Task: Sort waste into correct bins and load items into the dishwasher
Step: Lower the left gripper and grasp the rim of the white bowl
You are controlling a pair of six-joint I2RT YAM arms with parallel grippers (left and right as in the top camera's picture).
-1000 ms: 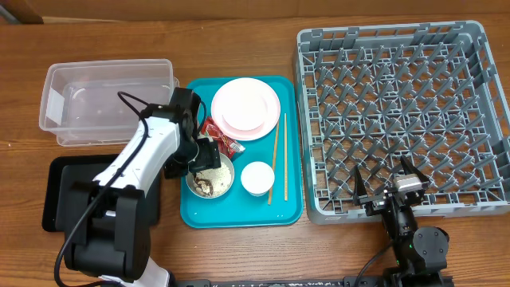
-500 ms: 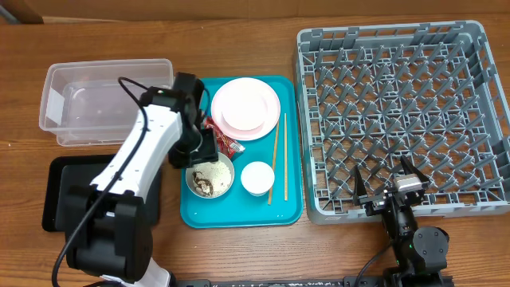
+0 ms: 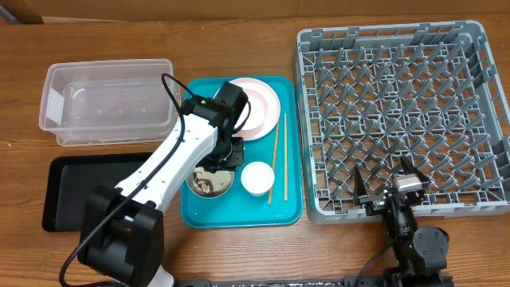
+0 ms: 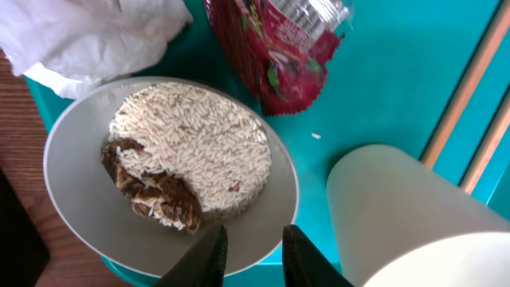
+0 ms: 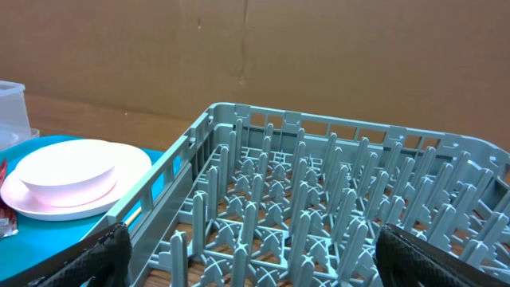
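The left gripper [image 4: 255, 247] hangs over the near rim of a pale bowl [image 4: 84, 187], its two fingers drawn close, one above the bowl's inside and the other above the teal tray [image 4: 382, 80] outside it. Whether they pinch the rim cannot be told. The bowl holds a mound of white rice [image 4: 199, 143] with a dark brown lump [image 4: 155, 191] on one side. Just beyond it lie a shiny red wrapper [image 4: 275, 48] and a crumpled white napkin [image 4: 88, 32]. A small white cup [image 4: 398, 215] stands just beside the bowl, with wooden chopsticks [image 4: 466, 88] along the tray's far side. Stacked white and pink plates [image 3: 264, 104] fill the tray's back corner, partly under the arm. A clear tub [image 3: 103, 104] and a black tray [image 3: 80, 187] sit to the left on the wooden table [image 3: 239, 251]. The right gripper [image 5: 267, 263] rests at the near edge of the grey dish rack [image 3: 398, 112], fingers spread wide, holding nothing.
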